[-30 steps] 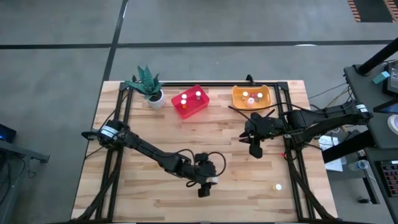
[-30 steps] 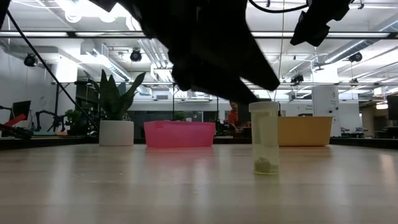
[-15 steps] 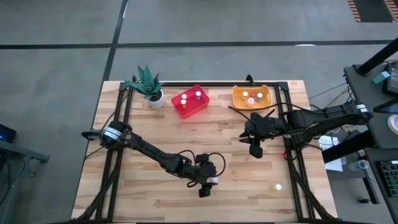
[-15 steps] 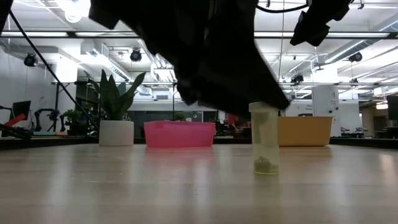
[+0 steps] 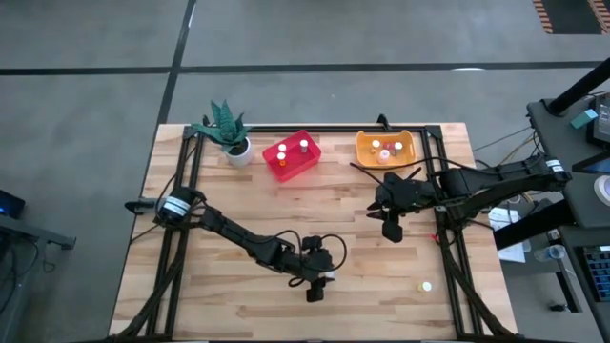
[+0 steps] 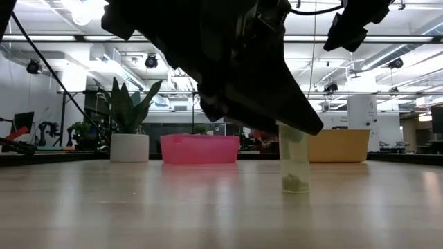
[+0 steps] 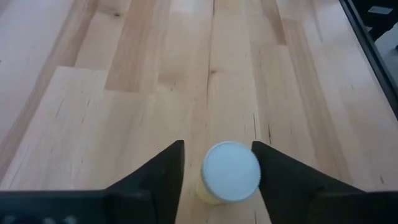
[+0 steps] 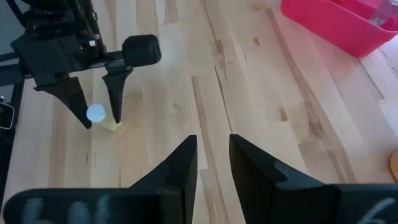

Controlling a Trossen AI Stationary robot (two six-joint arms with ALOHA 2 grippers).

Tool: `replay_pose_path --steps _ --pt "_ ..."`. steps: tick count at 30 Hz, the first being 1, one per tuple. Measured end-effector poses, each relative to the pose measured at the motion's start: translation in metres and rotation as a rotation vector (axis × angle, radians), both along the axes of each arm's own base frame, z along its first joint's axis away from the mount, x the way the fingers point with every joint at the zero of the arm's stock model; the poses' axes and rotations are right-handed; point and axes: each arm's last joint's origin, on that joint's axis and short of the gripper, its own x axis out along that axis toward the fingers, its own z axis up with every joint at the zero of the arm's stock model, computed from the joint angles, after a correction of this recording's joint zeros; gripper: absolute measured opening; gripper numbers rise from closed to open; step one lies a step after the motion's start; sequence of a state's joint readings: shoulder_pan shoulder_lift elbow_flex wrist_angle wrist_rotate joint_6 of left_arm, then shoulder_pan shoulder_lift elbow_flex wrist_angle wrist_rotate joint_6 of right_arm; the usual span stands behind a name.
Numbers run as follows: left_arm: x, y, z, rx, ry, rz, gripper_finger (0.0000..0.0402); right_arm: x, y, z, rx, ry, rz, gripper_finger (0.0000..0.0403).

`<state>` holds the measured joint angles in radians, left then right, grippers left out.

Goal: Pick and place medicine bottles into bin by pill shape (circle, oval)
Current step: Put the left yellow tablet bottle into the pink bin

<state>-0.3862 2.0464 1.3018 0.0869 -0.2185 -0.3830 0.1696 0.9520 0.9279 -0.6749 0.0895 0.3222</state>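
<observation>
Bottle (image 7: 231, 172) stands between open left gripper (image 7: 217, 165) jaws

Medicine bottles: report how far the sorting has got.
Done: three bottles sit in the red bin and several in the orange bin. In hand: the left pincer is open astride an upright white-capped bottle on the table, not yet gripping it. Left: that bottle and a lone bottle at the table's near right. The right pincer waits above the table.

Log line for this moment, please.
left gripper: open, jaws straddling upright bottle | right gripper: open, idle midair | bottle ungrasped
</observation>
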Motion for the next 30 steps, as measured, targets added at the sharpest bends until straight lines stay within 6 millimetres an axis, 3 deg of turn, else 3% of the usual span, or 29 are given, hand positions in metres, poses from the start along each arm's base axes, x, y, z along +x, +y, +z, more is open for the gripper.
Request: replay_pose_path --steps 9,18,24,30 --pt "0.001 0.000 0.002 -0.005 -0.007 0.002 0.0092 0.000 0.000 0.000 0.000 0.000 0.000 0.0084" --pt "-0.009 0.009 0.035 0.061 -0.038 0.088 0.0094 0.000 0.000 0.000 -0.008 0.000 0.008 0.0084" --pt "-0.020 0.041 0.065 0.142 -0.010 0.224 0.0095 0.000 0.000 0.000 -0.006 -0.002 0.006 0.0084" --pt "-0.026 0.098 0.087 0.184 0.035 0.377 0.0096 0.001 0.000 0.001 -0.004 -0.011 -0.011 0.0084"
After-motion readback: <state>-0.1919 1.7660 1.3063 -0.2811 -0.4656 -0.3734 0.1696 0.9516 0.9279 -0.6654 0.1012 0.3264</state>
